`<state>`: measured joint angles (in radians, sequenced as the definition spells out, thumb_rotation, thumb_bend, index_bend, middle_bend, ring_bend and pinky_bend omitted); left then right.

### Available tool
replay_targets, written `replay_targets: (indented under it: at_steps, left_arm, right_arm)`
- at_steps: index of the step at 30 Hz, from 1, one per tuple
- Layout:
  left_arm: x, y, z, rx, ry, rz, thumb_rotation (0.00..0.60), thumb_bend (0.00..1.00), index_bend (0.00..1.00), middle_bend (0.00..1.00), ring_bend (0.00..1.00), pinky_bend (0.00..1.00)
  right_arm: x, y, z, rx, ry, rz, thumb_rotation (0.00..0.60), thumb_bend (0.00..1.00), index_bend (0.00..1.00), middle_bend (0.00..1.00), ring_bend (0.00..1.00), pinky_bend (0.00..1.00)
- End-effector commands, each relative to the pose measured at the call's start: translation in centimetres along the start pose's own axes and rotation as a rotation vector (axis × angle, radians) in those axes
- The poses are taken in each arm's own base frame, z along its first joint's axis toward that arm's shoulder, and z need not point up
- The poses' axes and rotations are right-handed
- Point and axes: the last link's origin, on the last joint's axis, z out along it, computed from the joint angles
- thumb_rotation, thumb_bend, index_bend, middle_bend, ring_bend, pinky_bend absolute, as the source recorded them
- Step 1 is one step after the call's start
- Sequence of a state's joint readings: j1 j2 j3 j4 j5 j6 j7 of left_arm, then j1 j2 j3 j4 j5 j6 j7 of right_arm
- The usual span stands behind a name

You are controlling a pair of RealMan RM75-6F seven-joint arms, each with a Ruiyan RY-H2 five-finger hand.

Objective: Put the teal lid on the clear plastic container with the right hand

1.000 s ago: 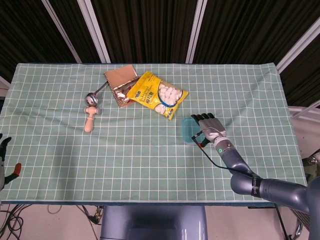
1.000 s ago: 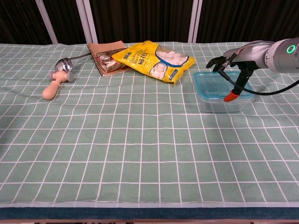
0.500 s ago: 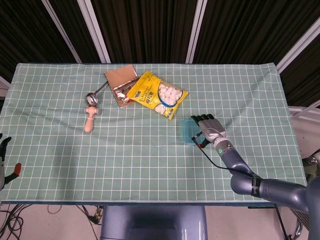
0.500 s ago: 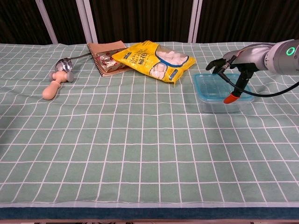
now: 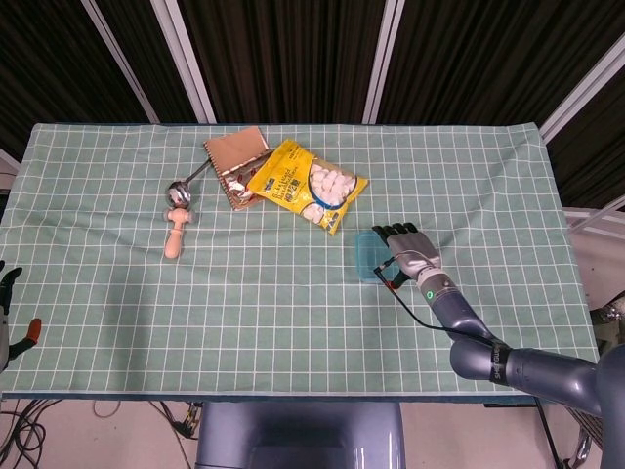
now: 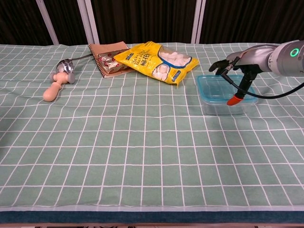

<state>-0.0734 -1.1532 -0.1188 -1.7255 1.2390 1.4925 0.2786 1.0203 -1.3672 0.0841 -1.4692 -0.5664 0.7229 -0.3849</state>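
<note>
One clear container (image 6: pixel 223 100) wears one teal lid (image 6: pixel 216 87); the right hand (image 6: pixel 237 64) hovers above with fingers spread, holding nothing.

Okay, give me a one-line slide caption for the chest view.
Right hand hovers over the teal lid sitting on the clear plastic container.

The right hand (image 6: pixel 236 63) hovers over the teal lid (image 6: pixel 219 88) — the lid sits on the clear box (image 6: pixel 223 105), just under the dark fingers (image 6: pixel 216 66), thumb pointing down.
</note>
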Motion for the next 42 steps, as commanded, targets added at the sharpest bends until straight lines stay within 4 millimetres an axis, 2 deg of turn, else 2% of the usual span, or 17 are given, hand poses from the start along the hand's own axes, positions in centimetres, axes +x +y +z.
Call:
replay_targets:
  at_steps: [1, 13, 25, 42]
  left_arm:
    - [-0.02, 0.00, 0.00, 0.000, -0.001, 0.000, 0.600, 0.34, 0.13, 0.00, 0.00, 0.00]
    - [-0.02, -0.01, 0.03, 0.001, -0.002, 0.001, 0.600, 0.34, 0.13, 0.00, 0.00, 0.00]
    - [-0.04, -0.02, 0.04, 0.002, -0.002, 0.002, 0.600, 0.34, 0.13, 0.00, 0.00, 0.00]
    - [-0.08, 0.00, 0.02, 0.003, -0.004, 0.004, 0.600, 0.34, 0.13, 0.00, 0.00, 0.00]
  right_arm:
    - [0.00, -0.04, 0.03, 0.001, 0.001, 0.001, 0.600, 0.34, 0.01, 0.37, 0.06, 0.00]
    - [-0.02, -0.07, 0.16, -0.003, -0.001, -0.004, 0.600, 0.34, 0.01, 0.37, 0.06, 0.00]
    - [0.02, 0.10, 0.02, -0.011, -0.017, -0.007, 0.600, 0.34, 0.00, 0.21, 0.02, 0.00]
    - [0.03, 0.07, -0.11, -0.017, -0.025, -0.008, 0.600, 0.34, 0.00, 0.07, 0.00, 0.00]
